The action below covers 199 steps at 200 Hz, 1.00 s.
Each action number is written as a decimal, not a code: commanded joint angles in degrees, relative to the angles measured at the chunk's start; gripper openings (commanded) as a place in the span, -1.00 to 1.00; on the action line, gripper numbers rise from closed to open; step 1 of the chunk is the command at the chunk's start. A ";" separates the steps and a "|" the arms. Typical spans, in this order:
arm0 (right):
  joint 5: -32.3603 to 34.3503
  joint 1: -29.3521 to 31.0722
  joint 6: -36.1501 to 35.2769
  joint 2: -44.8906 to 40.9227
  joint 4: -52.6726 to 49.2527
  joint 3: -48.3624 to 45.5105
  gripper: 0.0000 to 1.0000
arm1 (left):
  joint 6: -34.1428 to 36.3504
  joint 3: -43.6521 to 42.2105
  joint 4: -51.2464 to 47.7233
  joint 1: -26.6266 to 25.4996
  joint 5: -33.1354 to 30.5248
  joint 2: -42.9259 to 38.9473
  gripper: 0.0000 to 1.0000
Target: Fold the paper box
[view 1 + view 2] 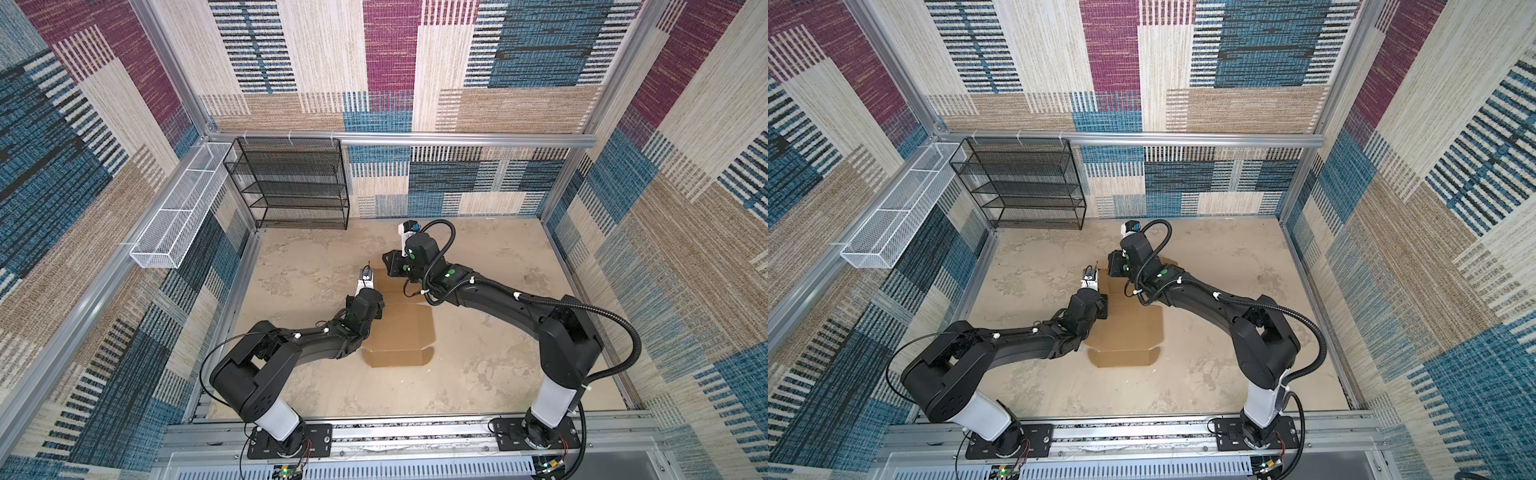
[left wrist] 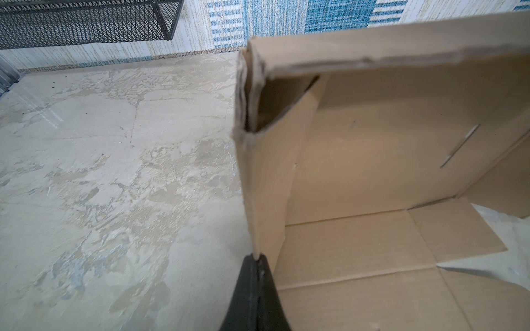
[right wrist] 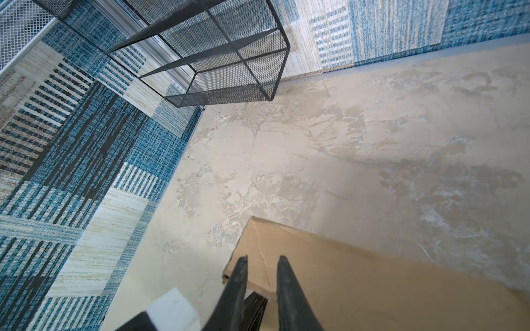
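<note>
The paper box (image 1: 401, 332) (image 1: 1129, 332) is brown cardboard lying mid-table, its near flaps flat and its far part raised into walls. In the left wrist view its left side wall (image 2: 263, 183) stands upright and meets the far wall at a rough corner. My left gripper (image 2: 257, 257) (image 1: 370, 297) is shut on the near end of that side wall. My right gripper (image 3: 263, 259) (image 1: 390, 262) hovers at the box's far left corner (image 3: 358, 286). Its jaws stand slightly open, and bare cardboard shows through the gap.
A black mesh shelf rack (image 1: 291, 183) (image 1: 1021, 183) (image 3: 218, 57) stands against the back wall at the left. A white wire basket (image 1: 178, 208) (image 1: 897, 216) hangs on the left wall. Patterned walls enclose the beige table (image 1: 498, 332) on three sides.
</note>
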 commanded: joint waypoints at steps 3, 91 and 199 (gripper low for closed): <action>2.05 -0.07 -1.25 1.99 -0.56 1.31 -0.58 | 1.08 0.01 1.75 0.09 0.38 -0.27 -0.93; 4.51 -0.17 -1.20 6.16 -1.35 2.60 -0.66 | 0.61 -0.78 2.51 0.05 0.47 0.28 -0.94; 3.31 -0.16 -0.63 5.24 -0.82 0.44 -0.67 | 1.08 0.00 3.08 0.05 -1.61 1.26 -0.43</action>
